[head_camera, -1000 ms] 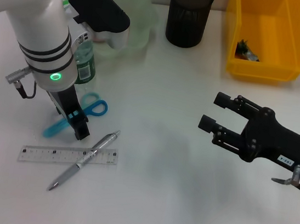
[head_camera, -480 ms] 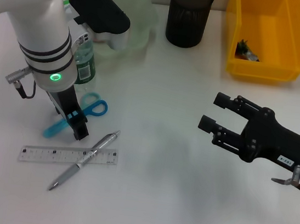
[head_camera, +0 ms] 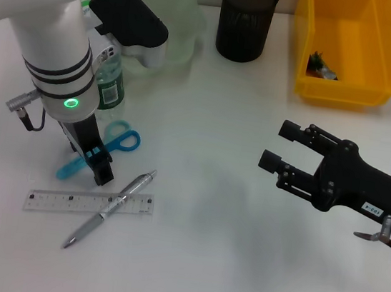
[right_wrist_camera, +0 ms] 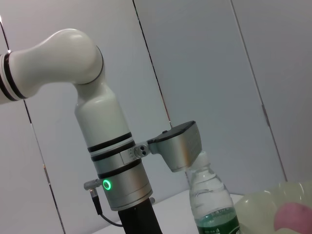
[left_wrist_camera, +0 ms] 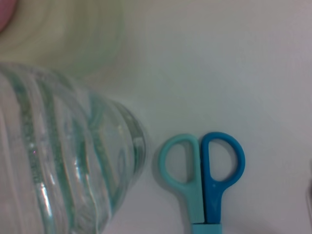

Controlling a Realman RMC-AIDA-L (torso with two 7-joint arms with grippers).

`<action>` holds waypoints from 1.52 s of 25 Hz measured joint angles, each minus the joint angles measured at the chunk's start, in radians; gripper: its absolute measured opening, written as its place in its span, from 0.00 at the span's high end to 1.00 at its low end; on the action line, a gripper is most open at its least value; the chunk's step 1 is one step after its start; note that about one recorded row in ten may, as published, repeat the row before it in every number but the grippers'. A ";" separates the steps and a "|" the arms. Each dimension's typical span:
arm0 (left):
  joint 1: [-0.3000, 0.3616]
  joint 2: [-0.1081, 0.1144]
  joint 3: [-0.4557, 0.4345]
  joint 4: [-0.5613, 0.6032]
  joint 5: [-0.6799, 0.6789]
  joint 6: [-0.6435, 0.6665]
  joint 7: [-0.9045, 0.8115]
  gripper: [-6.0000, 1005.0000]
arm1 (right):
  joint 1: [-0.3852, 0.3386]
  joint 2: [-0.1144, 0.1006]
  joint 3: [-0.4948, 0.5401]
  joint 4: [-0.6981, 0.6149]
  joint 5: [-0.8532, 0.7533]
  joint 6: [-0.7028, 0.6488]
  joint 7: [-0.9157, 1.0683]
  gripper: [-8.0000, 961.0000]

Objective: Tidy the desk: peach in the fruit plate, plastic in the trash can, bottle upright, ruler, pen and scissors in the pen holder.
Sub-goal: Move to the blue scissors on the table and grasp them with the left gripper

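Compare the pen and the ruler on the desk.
The pen is a slim silver barrel lying diagonally; the ruler is a flat, clear strip with printed marks, lying nearly level. The pen lies across the ruler, on top of it. Both lie flat on the white desk, outside the pen holder.

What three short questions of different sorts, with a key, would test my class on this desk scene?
1. True or false: the pen lies across the ruler.
2. Which gripper is down at the scissors? A left B right
3. Fill in: the bottle stands ____.

Key: 1 true. 2 A: the left gripper is at them, while the right gripper hangs apart over bare table. 3 upright.
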 joint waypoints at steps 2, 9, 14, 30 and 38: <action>0.000 0.000 0.000 0.000 0.000 0.000 0.000 0.25 | 0.000 0.000 0.000 0.000 0.000 0.000 0.000 0.24; -0.001 0.000 0.000 0.000 0.002 -0.002 -0.001 0.25 | 0.000 0.001 -0.001 0.000 0.000 0.000 0.000 0.24; -0.001 0.000 0.000 0.000 0.002 -0.002 -0.001 0.25 | 0.000 0.001 0.000 0.000 0.000 0.000 0.000 0.24; -0.004 0.000 0.015 0.003 0.001 -0.004 0.000 0.53 | 0.000 0.002 0.002 0.000 0.000 0.000 0.001 0.24; -0.004 0.000 0.022 0.001 0.002 -0.013 0.000 0.54 | 0.000 0.002 0.000 0.000 0.000 0.000 0.002 0.24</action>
